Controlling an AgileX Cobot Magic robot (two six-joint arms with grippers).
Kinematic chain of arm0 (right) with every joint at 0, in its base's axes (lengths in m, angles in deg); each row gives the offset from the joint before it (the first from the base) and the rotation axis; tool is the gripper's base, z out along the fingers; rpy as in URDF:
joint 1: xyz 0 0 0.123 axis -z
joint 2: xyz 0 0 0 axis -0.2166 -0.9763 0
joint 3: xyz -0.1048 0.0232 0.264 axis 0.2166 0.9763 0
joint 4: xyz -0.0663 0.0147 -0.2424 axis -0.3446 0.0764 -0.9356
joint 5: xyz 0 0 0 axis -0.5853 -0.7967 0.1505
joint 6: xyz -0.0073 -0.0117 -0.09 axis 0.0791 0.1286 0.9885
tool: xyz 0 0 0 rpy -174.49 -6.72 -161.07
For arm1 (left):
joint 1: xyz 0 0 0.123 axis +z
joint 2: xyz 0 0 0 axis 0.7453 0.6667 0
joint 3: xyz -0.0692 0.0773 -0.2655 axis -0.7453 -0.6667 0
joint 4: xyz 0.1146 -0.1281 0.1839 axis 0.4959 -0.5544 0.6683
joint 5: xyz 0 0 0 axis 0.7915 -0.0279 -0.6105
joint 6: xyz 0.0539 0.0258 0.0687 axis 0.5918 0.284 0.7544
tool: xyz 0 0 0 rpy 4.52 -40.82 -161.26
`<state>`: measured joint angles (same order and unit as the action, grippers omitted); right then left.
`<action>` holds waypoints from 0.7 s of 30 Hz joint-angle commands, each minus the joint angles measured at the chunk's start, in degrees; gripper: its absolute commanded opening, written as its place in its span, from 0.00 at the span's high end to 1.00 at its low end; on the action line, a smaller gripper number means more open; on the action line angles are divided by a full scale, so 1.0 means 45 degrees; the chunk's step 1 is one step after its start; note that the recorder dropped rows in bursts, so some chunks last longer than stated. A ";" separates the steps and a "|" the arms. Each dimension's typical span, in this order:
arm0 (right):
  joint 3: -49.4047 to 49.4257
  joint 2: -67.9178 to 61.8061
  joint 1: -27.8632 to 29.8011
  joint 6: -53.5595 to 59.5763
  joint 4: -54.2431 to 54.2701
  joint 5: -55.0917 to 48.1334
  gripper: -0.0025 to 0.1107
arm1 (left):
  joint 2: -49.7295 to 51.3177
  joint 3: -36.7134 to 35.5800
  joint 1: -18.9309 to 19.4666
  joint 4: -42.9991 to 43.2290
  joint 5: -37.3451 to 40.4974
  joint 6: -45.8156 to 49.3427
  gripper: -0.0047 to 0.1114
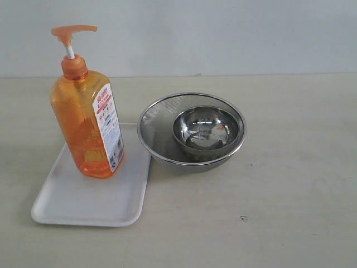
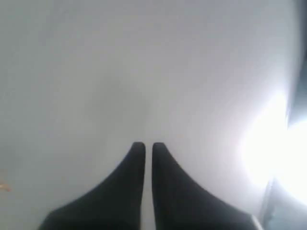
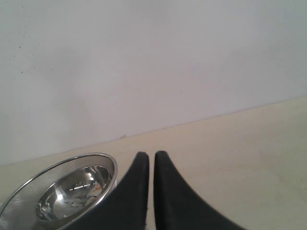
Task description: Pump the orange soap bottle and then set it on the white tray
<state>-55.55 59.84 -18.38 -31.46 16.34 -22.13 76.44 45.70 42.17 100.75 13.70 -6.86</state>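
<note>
The orange soap bottle (image 1: 88, 125) stands upright on the white tray (image 1: 72, 201) at the left of the table, its pump head (image 1: 72, 32) raised on the white stem. Neither gripper shows in the exterior view. In the left wrist view my left gripper (image 2: 148, 148) is shut with nothing in it, facing a blank pale surface. In the right wrist view my right gripper (image 3: 151, 157) is shut and empty, above the table beside the steel bowls; the bottle and tray are out of that view.
A round steel mesh strainer (image 1: 192, 128) with a smaller shiny steel bowl (image 1: 205, 129) inside sits just right of the tray; the strainer rim (image 3: 62, 167) also shows in the right wrist view. A white wall runs behind the beige table.
</note>
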 commanded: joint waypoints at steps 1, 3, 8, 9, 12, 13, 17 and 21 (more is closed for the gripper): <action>-0.0006 0.0056 0.0044 0.0066 -0.0048 0.0033 0.98 | 0.0000 -0.0075 0.0038 -0.1567 -0.1142 0.2165 0.92; -0.0006 0.0056 0.0044 0.0066 -0.0048 0.0033 0.98 | 0.0000 -0.0238 0.0038 -0.2688 -0.0486 0.3488 0.92; -0.0006 0.0056 0.0044 0.0066 -0.0048 0.0033 0.98 | 0.0000 -0.1027 0.0038 -0.6359 0.2503 0.6248 0.92; -0.0006 0.0056 0.0044 0.0066 -0.0048 0.0033 0.98 | 0.0000 -0.1160 0.0038 -0.6799 0.3140 0.6571 0.92; -0.0006 0.0056 0.0044 0.0066 -0.0048 0.0033 0.98 | 0.0000 -0.1379 0.0038 -0.7042 0.4358 0.7636 0.92; -0.0006 0.0056 0.0044 0.0066 -0.0048 0.0033 0.98 | 0.0000 -0.1379 0.0038 -0.7042 0.4549 0.8147 0.92; -0.0006 0.0056 0.0044 0.0066 -0.0048 0.0033 0.98 | 0.0000 -0.1379 0.0038 -0.8469 0.6100 1.0914 0.92; -0.0006 0.0056 0.0044 0.0066 -0.0048 0.0033 0.98 | 0.0000 -0.1379 0.0038 -1.0966 0.7551 1.5394 0.92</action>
<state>-55.55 59.84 -18.38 -31.46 16.34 -22.13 76.53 39.70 42.17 58.47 43.02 50.07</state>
